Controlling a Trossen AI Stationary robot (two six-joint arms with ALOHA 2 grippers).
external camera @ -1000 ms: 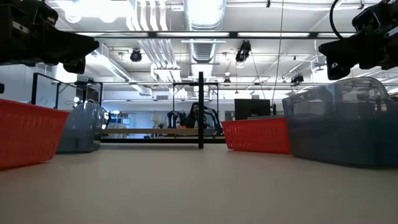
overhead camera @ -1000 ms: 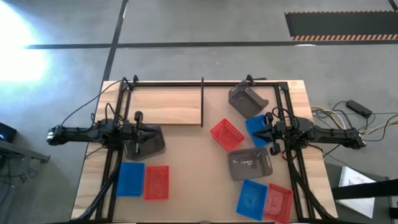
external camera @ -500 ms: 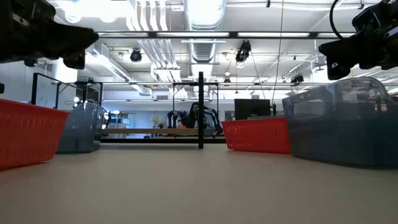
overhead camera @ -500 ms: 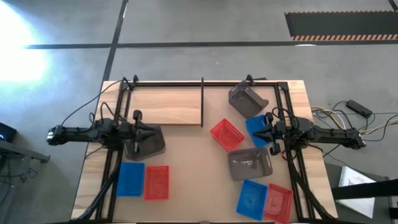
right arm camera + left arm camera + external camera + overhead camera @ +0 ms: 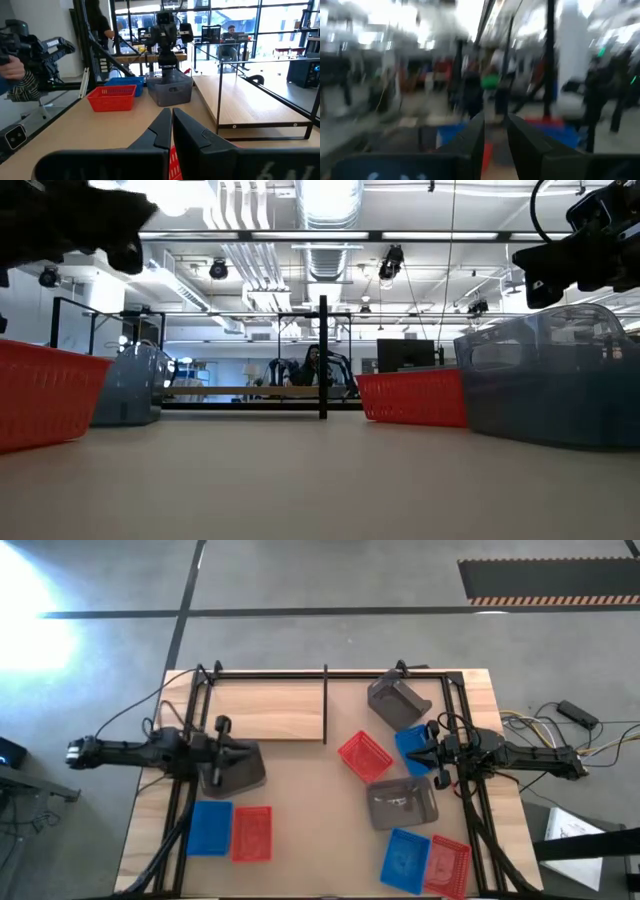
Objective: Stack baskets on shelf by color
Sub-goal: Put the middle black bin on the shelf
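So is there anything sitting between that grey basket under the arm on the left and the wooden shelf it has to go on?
Nothing visible does. The grey basket sits just in front of the shelf, below the left end effector, with only bare tabletop between them. The shelf's thin black frame edge is all it must clear.

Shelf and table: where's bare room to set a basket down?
The shelf board is bare up to its divider. The table is bare in a wide central strip, between the red basket front-left and the grey basket. The right side is crowded: red, blue and grey baskets beside the right gripper.
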